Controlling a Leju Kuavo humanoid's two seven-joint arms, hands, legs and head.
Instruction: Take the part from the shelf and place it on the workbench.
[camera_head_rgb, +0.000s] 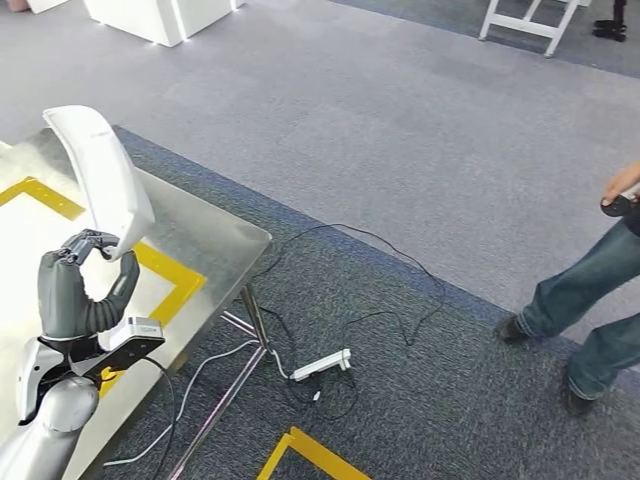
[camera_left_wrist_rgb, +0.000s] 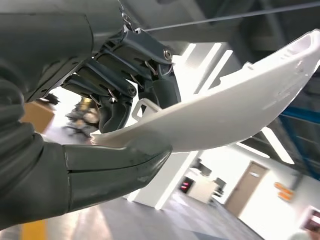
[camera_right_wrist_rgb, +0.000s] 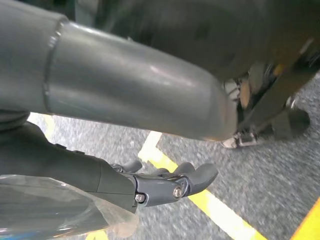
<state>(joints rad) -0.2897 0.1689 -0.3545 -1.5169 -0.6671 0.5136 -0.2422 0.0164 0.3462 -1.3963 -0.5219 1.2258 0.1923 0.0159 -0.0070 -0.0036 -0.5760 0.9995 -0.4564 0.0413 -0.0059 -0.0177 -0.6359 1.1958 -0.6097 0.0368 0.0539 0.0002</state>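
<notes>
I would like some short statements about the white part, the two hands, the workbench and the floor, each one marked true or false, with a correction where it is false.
1. The left hand holds the white part above the workbench. True.
2. The white part lies flat on the workbench. False: it stands upright in the left hand, pinched between the thumb and fingers.
3. The right hand holds a tool. False: it holds nothing and hangs over the grey floor with yellow lines.
4. A white power strip lies on the floor beside the workbench. True.
5. A person sits on the workbench. False: the person stands on the carpet at the right edge.
</notes>
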